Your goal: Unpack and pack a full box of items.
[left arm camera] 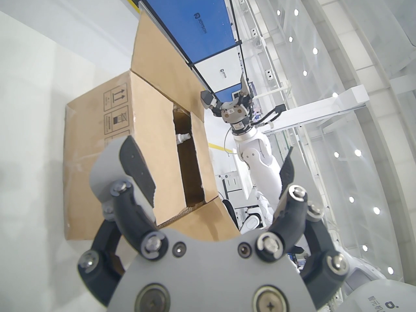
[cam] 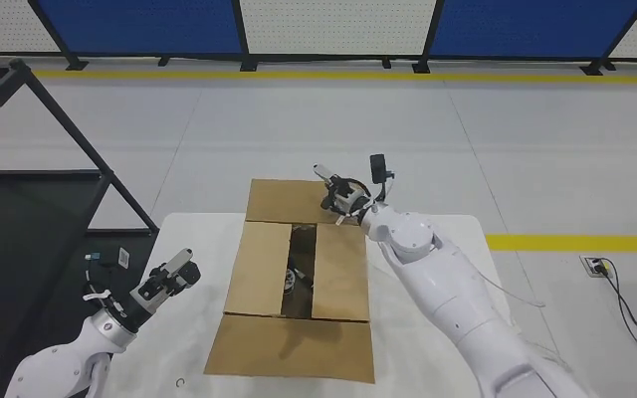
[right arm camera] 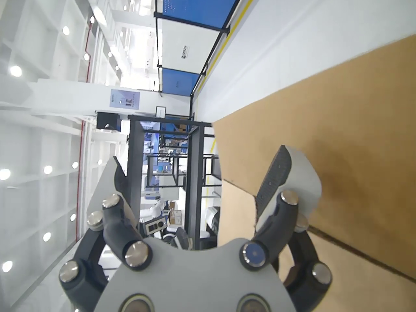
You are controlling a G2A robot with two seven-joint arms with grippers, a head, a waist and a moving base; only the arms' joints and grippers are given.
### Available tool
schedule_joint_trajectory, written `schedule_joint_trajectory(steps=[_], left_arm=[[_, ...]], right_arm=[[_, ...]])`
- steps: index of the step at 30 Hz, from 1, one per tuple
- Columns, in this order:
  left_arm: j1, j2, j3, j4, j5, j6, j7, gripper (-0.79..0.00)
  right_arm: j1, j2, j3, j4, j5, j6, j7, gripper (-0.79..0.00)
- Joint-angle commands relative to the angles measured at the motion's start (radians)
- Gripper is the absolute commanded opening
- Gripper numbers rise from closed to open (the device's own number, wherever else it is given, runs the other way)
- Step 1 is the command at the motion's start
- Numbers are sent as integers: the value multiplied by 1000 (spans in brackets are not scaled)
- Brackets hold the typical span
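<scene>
- Cardboard box (left arm camera: 84, 124): one, brown, standing upright near the middle of the white worktop (cam: 194, 239).
- Flaps: four in total.
  - The far flap (cam: 284, 199) is folded open, away from the opening.
  - The near flap (cam: 289, 348) is folded outward toward the near edge of the worktop.
  - The left flap (cam: 259, 269) and right flap (cam: 341, 271) lie over the top of the box without meeting.
- Gap (cam: 302, 269): one narrow slot between the left and right flaps, running from far to near.
- Contents: dark items (cam: 296, 277) show through the gap, but their number cannot be told. In the left wrist view, one white bottle-like item (left arm camera: 182, 137) shows inside, at the far end of the slot.
- Left gripper (cam: 179, 269) (left arm camera: 209, 150): one, over the worktop to the left of the box and apart from it. The jaws are spread wide with nothing between them.
- Right gripper (cam: 336, 184) (right arm camera: 200, 163) (left arm camera: 226, 94): one, at the far right corner of the box, beside the right end of the far flap. The jaws are apart and hold nothing. In the right wrist view, one finger (right arm camera: 276, 176) lies in front of the cardboard; whether it touches cannot be told.
</scene>
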Motion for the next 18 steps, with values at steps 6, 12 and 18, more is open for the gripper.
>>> schedule_joint_trajectory(steps=[6, 12, 18], left_arm=[[16, 8, -65, 37, -23, -30, -12, 0], [40, 23, -150, 96, -42, -71, -89, 0], [53, 31, -182, 110, -42, -95, -161, 0]], right_arm=[[-65, 25, 12, -210, -31, 151, 213, 0], [-131, 58, 39, -378, -99, 329, 314, 0], [-137, 69, 39, -429, -164, 428, 305, 0]])
